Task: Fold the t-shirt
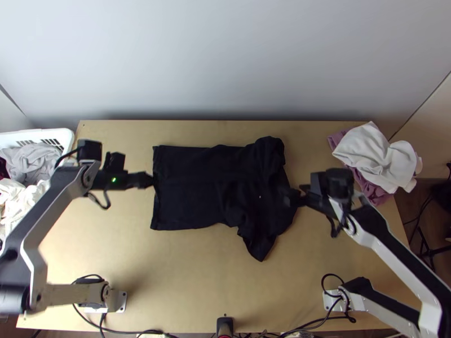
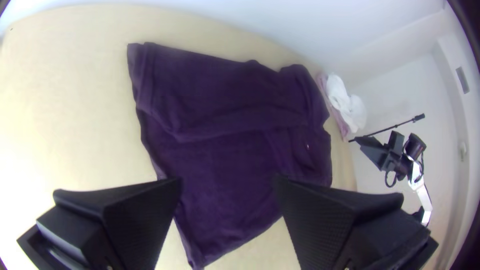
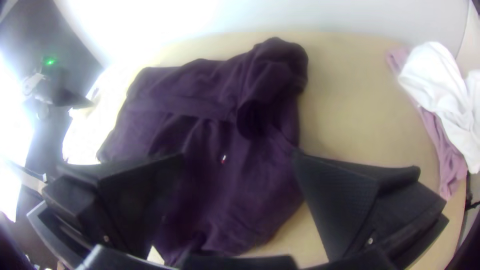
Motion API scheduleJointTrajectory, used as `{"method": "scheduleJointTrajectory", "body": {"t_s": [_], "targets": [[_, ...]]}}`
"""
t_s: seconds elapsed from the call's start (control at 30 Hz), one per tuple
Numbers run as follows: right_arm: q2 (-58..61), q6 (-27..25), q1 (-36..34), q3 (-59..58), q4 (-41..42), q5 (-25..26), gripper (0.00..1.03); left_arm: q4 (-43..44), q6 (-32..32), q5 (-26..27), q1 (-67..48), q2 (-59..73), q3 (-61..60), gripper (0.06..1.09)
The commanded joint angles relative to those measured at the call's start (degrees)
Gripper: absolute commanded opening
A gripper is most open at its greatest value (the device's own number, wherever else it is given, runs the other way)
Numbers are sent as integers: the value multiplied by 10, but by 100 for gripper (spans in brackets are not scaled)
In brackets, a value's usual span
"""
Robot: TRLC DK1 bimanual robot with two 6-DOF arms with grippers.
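Wooden table (image 1: 186, 276), dark t-shirt (image 1: 194, 194) partly folded, bunched, left hand (image 1: 151, 180) wide, right hand (image 1: 296, 193) wide

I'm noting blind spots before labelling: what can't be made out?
Top view: part of basket, cut by the edge.
Top view: pink cloth, partly under white cloth.
Left wrist view: part of t-shirt, behind left gripper.
Right wrist view: tiny mark, too small to identify.

The top view's left edge is cutting off the white laundry basket (image 1: 69, 136). A white cloth (image 1: 369, 155) is hiding part of a mauve one (image 1: 377, 196). The right gripper (image 1: 297, 195) is looking blurred against the black t-shirt (image 1: 189, 200), whose small bright speck (image 3: 223, 158) is proving too tiny to identify.
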Motion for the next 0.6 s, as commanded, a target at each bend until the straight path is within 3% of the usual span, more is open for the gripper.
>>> {"method": "scheduleJointTrajectory", "body": {"t_s": [0.0, 0.27, 0.57], "targets": [[-111, 16, 1, -57, -95, 0, 99, -39, 38, -6, 13, -123, -113, 95], [-166, 66, 1, -109, -154, -32, 99, -44, 39, -19, 7, -200, -247, 95], [-158, 69, 30, -113, -156, -57, 96, 18, 2, -40, 14, -182, -253, 95]]}}
